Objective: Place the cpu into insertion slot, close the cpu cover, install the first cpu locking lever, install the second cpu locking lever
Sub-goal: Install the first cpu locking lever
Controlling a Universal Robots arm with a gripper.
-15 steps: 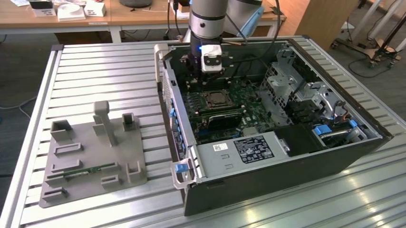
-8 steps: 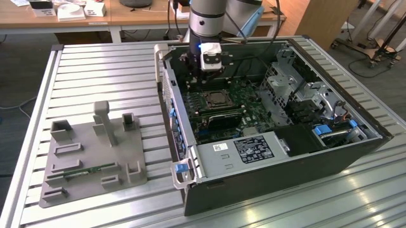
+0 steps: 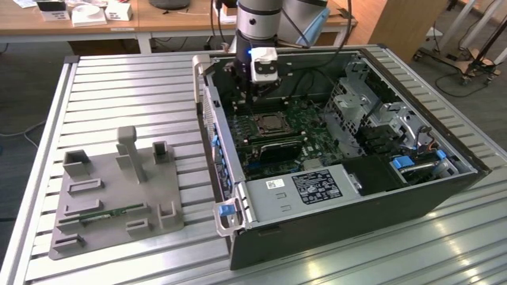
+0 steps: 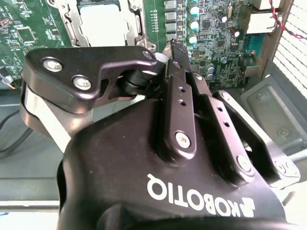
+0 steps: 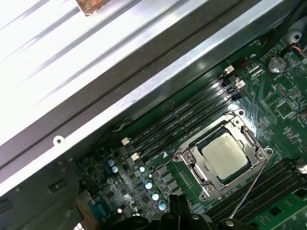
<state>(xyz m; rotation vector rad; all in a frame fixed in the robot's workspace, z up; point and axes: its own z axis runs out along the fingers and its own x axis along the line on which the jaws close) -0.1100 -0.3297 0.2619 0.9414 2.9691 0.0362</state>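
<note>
The cpu (image 5: 224,155), a dull silver square, lies in the insertion slot (image 5: 184,178) on the green board. The cpu cover (image 5: 195,165), a silver frame, lies flat around the chip. A thin wire locking lever (image 5: 249,189) slants away from the socket's corner, standing free of it. In the exterior view the socket (image 3: 269,123) sits mid-board inside the open case, and my gripper (image 3: 255,100) hangs just behind and above it. Its dark fingertips (image 5: 176,205) are together with nothing between them, a short way from the socket. The second wrist view shows the gripper (image 4: 168,51) beside the chip (image 4: 98,21).
The case wall (image 3: 208,113) stands close on the exterior view's left of the gripper. Long black memory sticks (image 5: 182,120) run beside the socket. A drive cage (image 3: 357,101) and cables fill the case's other side. A grey fixture block (image 3: 115,190) sits on the slatted table.
</note>
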